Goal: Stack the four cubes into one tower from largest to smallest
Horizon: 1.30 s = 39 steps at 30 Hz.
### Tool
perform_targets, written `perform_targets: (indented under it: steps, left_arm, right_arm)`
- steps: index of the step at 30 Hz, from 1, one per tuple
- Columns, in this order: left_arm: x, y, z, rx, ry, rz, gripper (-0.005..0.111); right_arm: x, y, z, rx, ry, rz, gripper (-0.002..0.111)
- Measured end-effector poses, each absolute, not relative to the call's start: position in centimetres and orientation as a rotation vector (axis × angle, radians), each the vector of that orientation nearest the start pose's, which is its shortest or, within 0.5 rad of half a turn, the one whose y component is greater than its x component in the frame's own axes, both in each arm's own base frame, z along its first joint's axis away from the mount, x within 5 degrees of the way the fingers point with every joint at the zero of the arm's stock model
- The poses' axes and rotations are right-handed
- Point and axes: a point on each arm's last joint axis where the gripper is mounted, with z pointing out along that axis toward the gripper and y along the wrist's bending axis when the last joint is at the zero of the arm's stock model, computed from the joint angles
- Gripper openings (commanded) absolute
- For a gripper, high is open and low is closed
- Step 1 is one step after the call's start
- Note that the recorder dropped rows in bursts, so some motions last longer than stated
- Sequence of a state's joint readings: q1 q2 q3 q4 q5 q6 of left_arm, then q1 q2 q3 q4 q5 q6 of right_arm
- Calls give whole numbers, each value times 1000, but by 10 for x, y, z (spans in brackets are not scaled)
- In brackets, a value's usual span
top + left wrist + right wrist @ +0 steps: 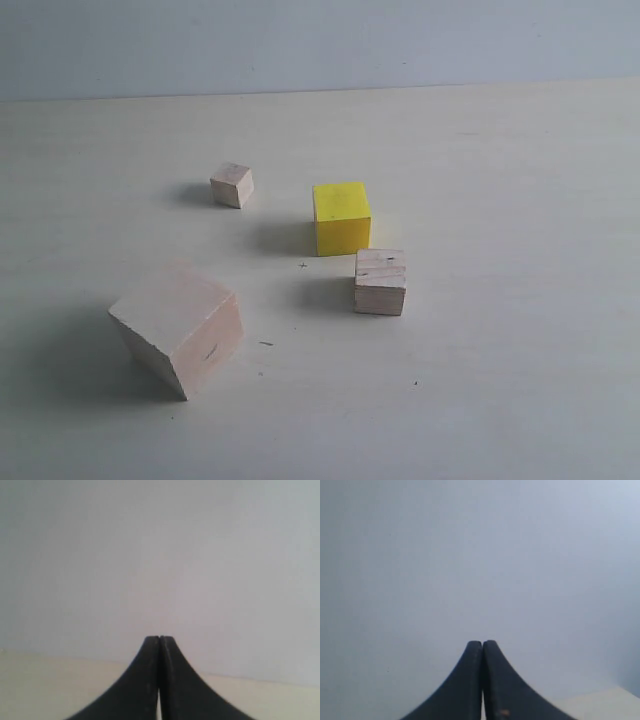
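Four cubes lie apart on the pale table (500, 170) in the exterior view. The large pale wood cube (178, 328) sits front left, turned at an angle. The small wood cube (232, 185) is at the back left. The bright yellow cube (341, 217) stands near the middle, and the medium wood cube (380, 281) with dark specks is just in front of it to the right. Neither arm shows in the exterior view. My left gripper (159, 639) is shut with nothing in it, facing a grey wall. My right gripper (482, 643) is also shut and empty.
A grey wall (320, 40) rises behind the table's far edge. Each wrist view shows only that wall and a strip of table (40, 680) low in the picture.
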State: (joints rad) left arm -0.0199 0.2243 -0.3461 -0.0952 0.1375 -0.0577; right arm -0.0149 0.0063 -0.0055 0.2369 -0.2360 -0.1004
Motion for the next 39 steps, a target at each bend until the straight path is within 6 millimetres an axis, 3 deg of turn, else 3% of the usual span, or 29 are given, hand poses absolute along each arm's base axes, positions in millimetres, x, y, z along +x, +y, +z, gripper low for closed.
perform_targets:
  steps: [5,11,18,24,27,32,35,39]
  left_arm:
    - [83,-14,290,-60,1776,-279,0]
    - [97,-33,278,77,2069,-408,0]
    - [118,-50,286,268,2208,-517,0]
    - [141,-58,282,292,2303,-575,0]
    - [150,-60,278,283,2331,-579,0]
    - [154,-60,278,261,2322,-578,0]
    - [155,-61,279,247,2315,-594,0]
    - [155,-63,280,209,2305,-649,0]
  right_arm:
    - [50,-8,240,170,1187,81,0]
    - [50,-7,244,312,1175,294,0]
    - [41,1,290,259,1325,326,0]
    - [58,15,317,120,1668,375,0]
    - [72,34,313,-67,1867,514,0]
    - [92,63,283,-351,2276,823,0]
    - [104,69,266,-396,2461,923,0]
    - [121,71,253,-347,2561,984,0]
